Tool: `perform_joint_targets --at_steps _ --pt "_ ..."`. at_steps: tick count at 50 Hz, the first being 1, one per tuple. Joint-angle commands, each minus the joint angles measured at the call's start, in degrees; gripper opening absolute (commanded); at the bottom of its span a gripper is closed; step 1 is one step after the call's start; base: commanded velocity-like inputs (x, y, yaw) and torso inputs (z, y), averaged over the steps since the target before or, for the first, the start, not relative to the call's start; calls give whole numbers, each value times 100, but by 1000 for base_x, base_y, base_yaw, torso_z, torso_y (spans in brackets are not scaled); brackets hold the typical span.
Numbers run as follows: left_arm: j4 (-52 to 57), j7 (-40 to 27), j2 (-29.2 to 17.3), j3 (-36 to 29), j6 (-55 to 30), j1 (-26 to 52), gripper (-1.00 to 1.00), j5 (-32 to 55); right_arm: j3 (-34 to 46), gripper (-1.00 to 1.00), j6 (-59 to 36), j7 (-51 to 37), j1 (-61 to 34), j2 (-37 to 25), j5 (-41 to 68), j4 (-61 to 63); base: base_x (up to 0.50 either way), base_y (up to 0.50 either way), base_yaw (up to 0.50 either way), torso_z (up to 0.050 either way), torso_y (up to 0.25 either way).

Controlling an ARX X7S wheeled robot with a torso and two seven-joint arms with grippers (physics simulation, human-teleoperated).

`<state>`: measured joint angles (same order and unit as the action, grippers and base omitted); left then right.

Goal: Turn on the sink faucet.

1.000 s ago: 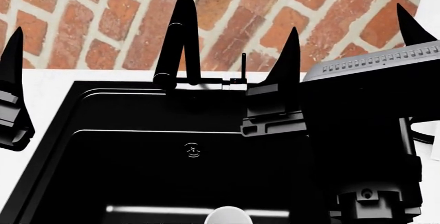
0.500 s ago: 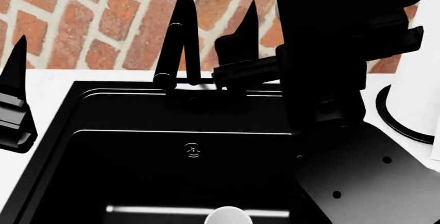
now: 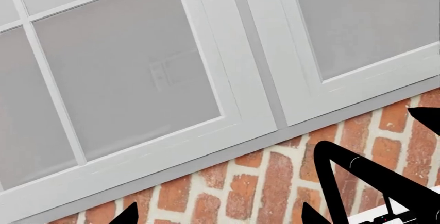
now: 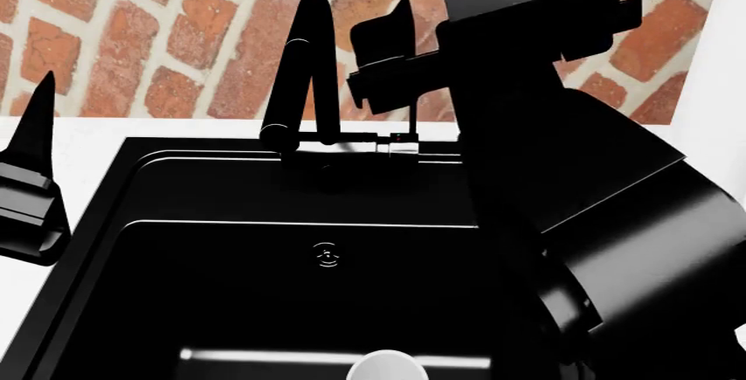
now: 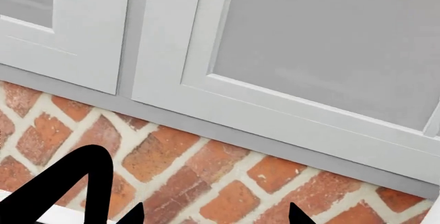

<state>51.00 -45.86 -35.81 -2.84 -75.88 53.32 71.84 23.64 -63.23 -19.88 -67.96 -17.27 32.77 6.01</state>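
In the head view the faucet [image 4: 306,74] is seen at the back rim of the sink [image 4: 233,249], its arched spout rising against the brick wall [image 4: 152,39] and its base bar running toward the thin upright lever [image 4: 411,118]; the right gripper [image 4: 403,61] is held in front of that lever, one pointed finger [image 4: 400,13] standing up before the bricks; whether the lever is touched cannot be told, nor how far the jaws are parted, the second finger being hidden by the arm; in the right wrist view two finger tips are seen apart with nothing between them; the left gripper [image 4: 30,188] is held at the sink's left, well apart from the faucet, over the white counter [image 4: 82,144]; only one finger is shown there, and in the left wrist view two tips stand apart, nothing gripped; cabinet doors [image 3: 137,80] are seen above the bricks.
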Motion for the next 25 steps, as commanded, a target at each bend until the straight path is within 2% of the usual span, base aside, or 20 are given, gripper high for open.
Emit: perform_joint_targets --at_steps 1,11,25 --pt "-181 292 72 41 230 -20 100 -127 -51 100 -320 465 -615 233 119 -878 0 0 0 0 0" --pt "-162 275 17 -69 207 50 100 -147 42 100 -351 530 -744 214 98 -1093 0 0 0 0 0" --pt "-173 232 -73 28 310 21 100 -42 236 100 -280 624 -752 282 57 -1385 0 0 0 23 -80"
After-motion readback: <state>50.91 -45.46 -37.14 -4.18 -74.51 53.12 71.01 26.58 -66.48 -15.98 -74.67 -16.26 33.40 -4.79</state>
